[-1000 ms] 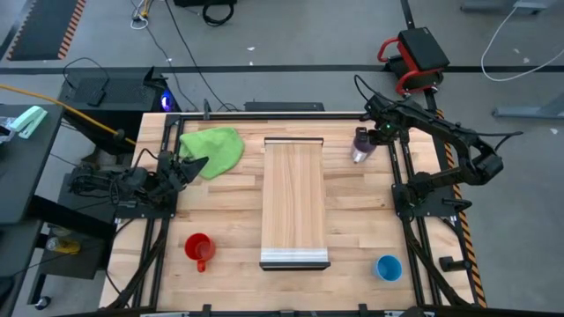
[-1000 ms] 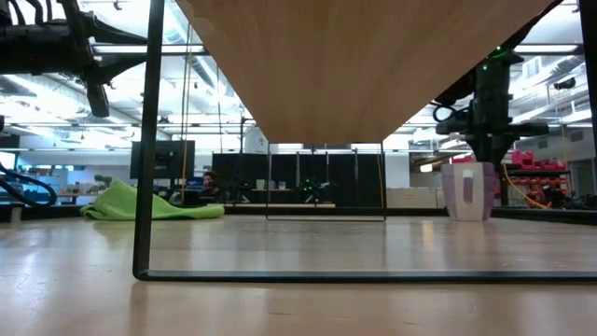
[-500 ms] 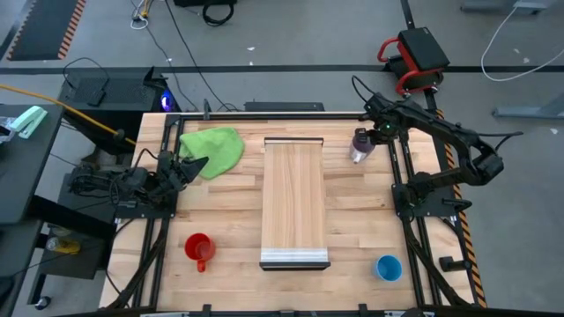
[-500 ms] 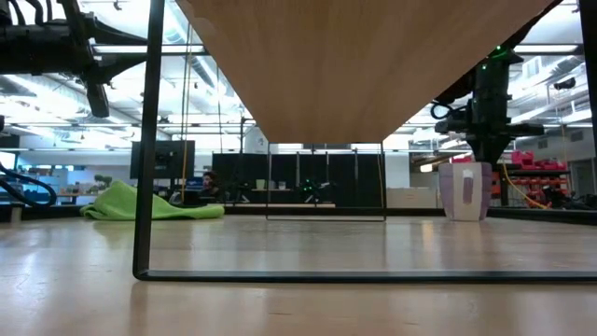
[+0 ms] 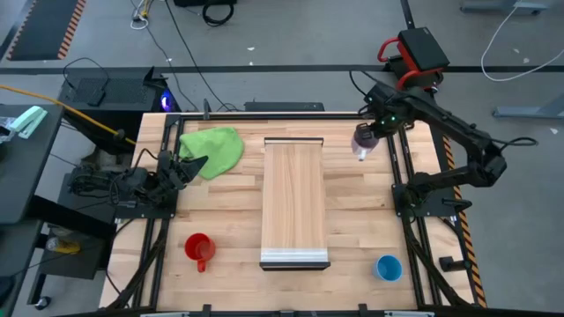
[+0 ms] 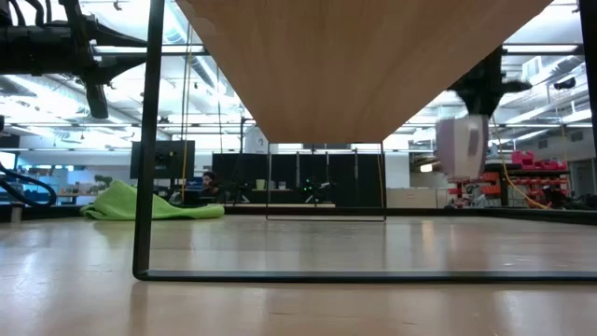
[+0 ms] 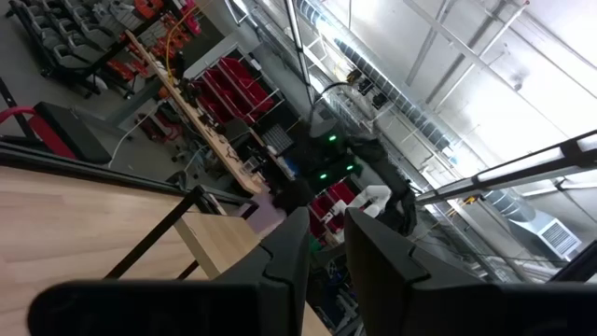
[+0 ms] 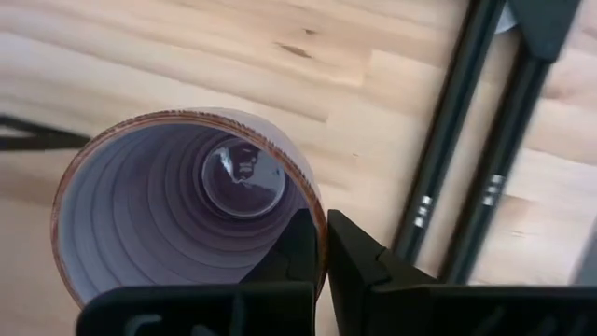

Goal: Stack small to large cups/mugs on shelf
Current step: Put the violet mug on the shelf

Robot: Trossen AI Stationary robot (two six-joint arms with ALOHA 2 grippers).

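Note:
My right gripper is shut on the translucent purple mug at the table's far right, beside the shelf's far end; the mug hangs above the table. The shelf is a long light-wood board with a grey strip at its near end, raised on a black frame. The red mug stands on its base at the near left. The blue cup stands at the near right. My left gripper is partly open and empty at the left edge, next to the green cloth. My right gripper pinches the purple mug's rim wall, one finger inside the mug and one outside. The fingers come from above, pointing down. The mug hangs upright, mouth up, lifted clear of the table.
The shelf's black frame legs stand on the tabletop around the middle. Black rails run along the table's left and right edges. Bare tabletop lies on either side of the shelf.
My right gripper has risen, still shut on the purple mug, and gone a little toward the table's far edge. The mug stood on the table a second ago and now hangs upright, clear of it.

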